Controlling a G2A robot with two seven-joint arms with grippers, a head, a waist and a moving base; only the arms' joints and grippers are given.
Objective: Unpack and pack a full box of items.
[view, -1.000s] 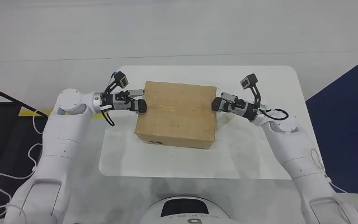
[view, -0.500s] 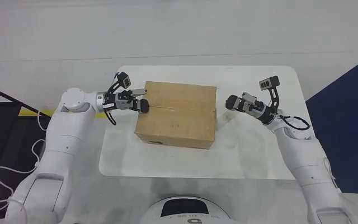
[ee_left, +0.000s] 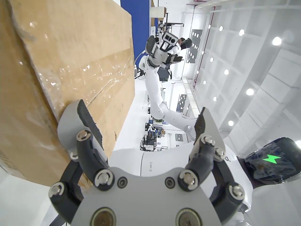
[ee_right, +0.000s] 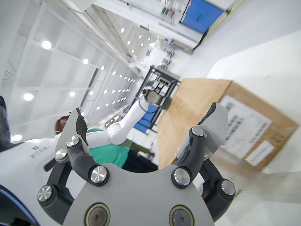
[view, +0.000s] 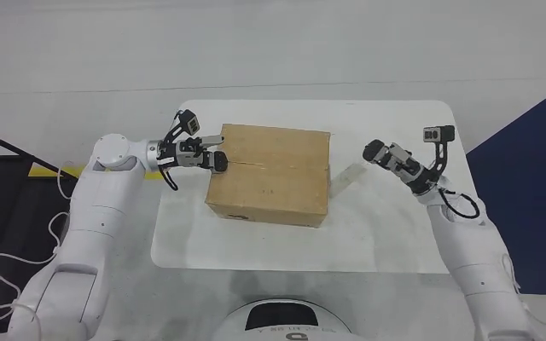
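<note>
Matt cardboard, glossy tape, satin metal

The box (view: 271, 173) is rough, matt brown cardboard, its seam covered by glossy, wrinkled clear tape (ee_left: 94, 71), with a white paper label (ee_right: 247, 123) on one side. The worktop (view: 384, 230) is smooth, matt white. At the box's 3 o'clock lies a pale, translucent strip (view: 345, 181). The left gripper (ee_left: 142, 109) and right gripper (ee_right: 145, 108) have satin metal plates and black ribbed pads (ee_left: 90, 121).

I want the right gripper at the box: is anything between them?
A pale strip, likely tape, sticks out from the box on its right side toward the right gripper. Nothing else visible lies in that gap.
</note>
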